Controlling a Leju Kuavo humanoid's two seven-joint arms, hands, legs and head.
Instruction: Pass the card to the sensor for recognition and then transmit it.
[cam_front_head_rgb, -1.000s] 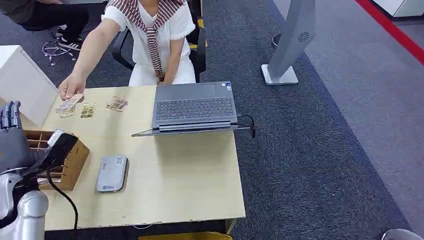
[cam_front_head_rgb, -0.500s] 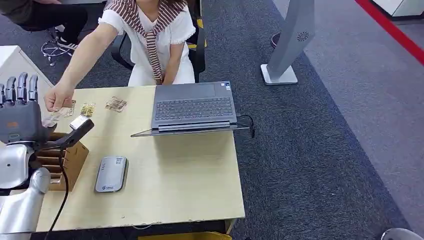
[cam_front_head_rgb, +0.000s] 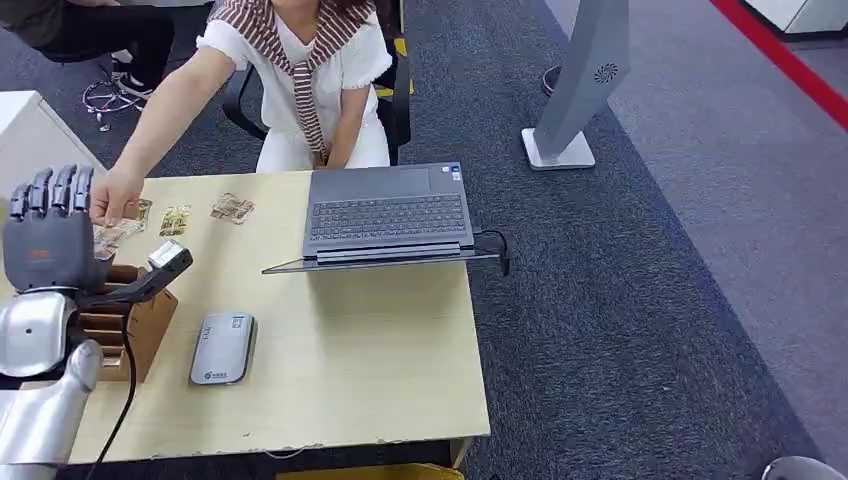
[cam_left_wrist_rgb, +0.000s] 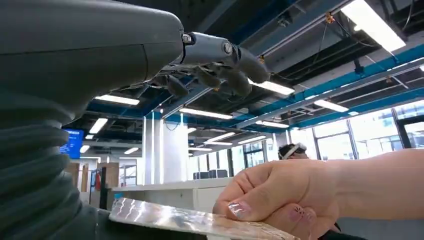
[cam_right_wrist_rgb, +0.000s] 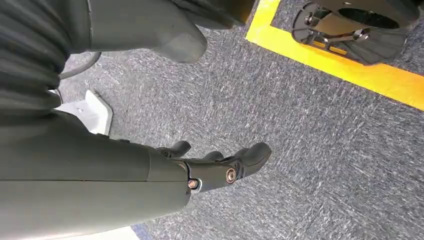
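a: where's the card (cam_left_wrist_rgb: 195, 222)?
b: pinched in the person's hand (cam_left_wrist_rgb: 280, 197), held out under the raised left hand (cam_front_head_rgb: 48, 240), at the far left of the surface (cam_front_head_rgb: 360, 360).
a: has the robot got it?
b: no. its fingers (cam_left_wrist_rgb: 220, 60) are spread, nothing in them. the right hand (cam_right_wrist_rgb: 220, 167) hangs loosely open over the carpet.
a: risk?
b: closing late or off-line, i'd guess; the card could slip onto the wooden box (cam_front_head_rgb: 140, 320), short of the reader (cam_front_head_rgb: 222, 347).

Pale wooden surface (cam_front_head_rgb: 350, 350) carrying an open laptop (cam_front_head_rgb: 388, 215), grey card reader (cam_front_head_rgb: 223, 347), cardboard box (cam_front_head_rgb: 135, 315) and three cards (cam_front_head_rgb: 232, 208).
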